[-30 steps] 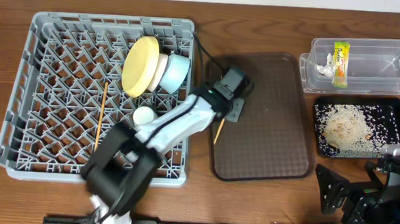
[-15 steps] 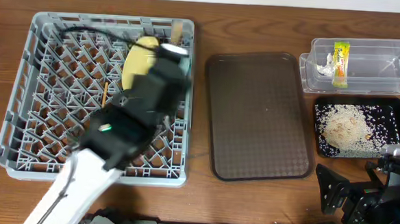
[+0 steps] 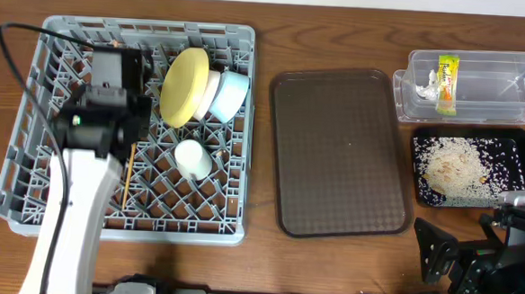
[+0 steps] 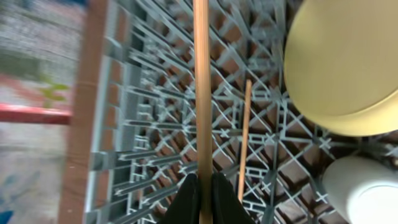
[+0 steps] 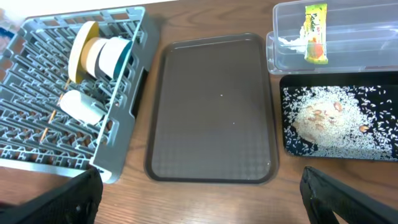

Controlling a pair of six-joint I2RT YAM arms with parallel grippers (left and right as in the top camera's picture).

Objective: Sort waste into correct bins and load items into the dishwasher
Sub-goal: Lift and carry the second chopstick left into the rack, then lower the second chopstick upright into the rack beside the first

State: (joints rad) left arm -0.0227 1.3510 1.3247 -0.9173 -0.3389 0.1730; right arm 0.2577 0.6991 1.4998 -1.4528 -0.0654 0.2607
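Over the left part of the dish rack (image 3: 147, 24), the left gripper (image 4: 203, 196) is shut tight on one end of a thin wooden chopstick (image 4: 202, 93), which runs out long and straight across the grey lattice. A second chopstick (image 4: 244, 137) lies in the rack just beside it. The likely trouble is the stick's length. Held by its very end, it could pivot in the jaws, catch a peg as it goes down, or knock the yellow plate (image 3: 185, 84) standing on edge to the right. If let go from too high, so slim and smooth a stick might bounce or slip through an opening in the grid. Next to the plate lean a white bowl (image 3: 209, 95) and a blue bowl (image 3: 232, 93), with the white cup (image 3: 192, 159) on its side below them. Right of the rack, the brown serving tray (image 3: 343, 151) holds nothing. Further right, the clear tub (image 3: 510, 65) contains the wrapper (image 3: 445, 82) and tissue (image 3: 425, 83), and the black tray (image 3: 515, 142) carries the rice scraps (image 3: 455, 166). The right gripper (image 5: 200, 180) waits high over the surface (image 3: 328, 267), spread wide and holding nothing.
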